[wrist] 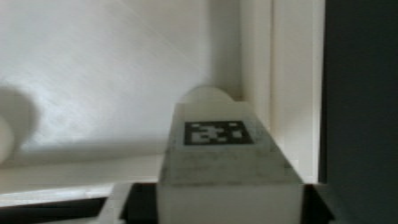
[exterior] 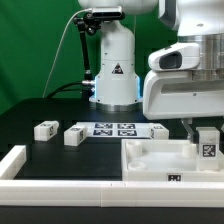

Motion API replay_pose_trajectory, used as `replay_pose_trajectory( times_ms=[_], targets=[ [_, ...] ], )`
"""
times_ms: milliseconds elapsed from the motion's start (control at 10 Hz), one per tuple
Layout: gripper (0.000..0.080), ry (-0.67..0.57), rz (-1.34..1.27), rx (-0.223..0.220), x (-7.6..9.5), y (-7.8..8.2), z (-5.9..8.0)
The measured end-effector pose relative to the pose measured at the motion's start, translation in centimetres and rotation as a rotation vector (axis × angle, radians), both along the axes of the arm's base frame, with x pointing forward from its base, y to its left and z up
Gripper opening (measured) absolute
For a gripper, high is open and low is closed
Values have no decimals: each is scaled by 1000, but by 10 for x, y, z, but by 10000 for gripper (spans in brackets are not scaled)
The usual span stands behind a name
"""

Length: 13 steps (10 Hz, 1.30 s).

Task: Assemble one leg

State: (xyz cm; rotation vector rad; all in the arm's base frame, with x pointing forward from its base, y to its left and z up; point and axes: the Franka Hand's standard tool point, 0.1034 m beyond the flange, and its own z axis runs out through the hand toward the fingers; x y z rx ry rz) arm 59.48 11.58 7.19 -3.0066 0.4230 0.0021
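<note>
My gripper [exterior: 207, 146] is shut on a leg [exterior: 208, 143], a short white square-section block with a black-and-white tag on its side. It holds the leg upright over the corner of the large white tray-like piece [exterior: 150, 158] at the exterior view's right. In the wrist view the leg [wrist: 217, 140] stands between my dark fingers [wrist: 139, 200], its tip pointing into the tray's inner corner [wrist: 249, 90]. Two more legs [exterior: 45, 129] [exterior: 75, 133] lie on the black table at the exterior view's left.
The marker board [exterior: 118, 129] lies flat behind the tray. A long white rail [exterior: 60, 185] runs along the table's front edge. The arm's white base [exterior: 115, 65] stands at the back, with a green wall behind it.
</note>
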Motion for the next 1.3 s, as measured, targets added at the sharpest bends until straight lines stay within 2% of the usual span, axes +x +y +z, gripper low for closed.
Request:
replay_pose_trajectory(
  times_ms=[200, 700, 1000, 1100, 1300],
  targets=[
    [289, -10, -352, 19, -2, -1, 0],
    [291, 75, -1068, 106, -1, 0, -1],
    [291, 143, -1371, 145, 0, 0, -1],
    [291, 178, -1354, 134, 3, 0, -1],
    [291, 198, -1503, 149, 5, 2, -2]
  ],
)
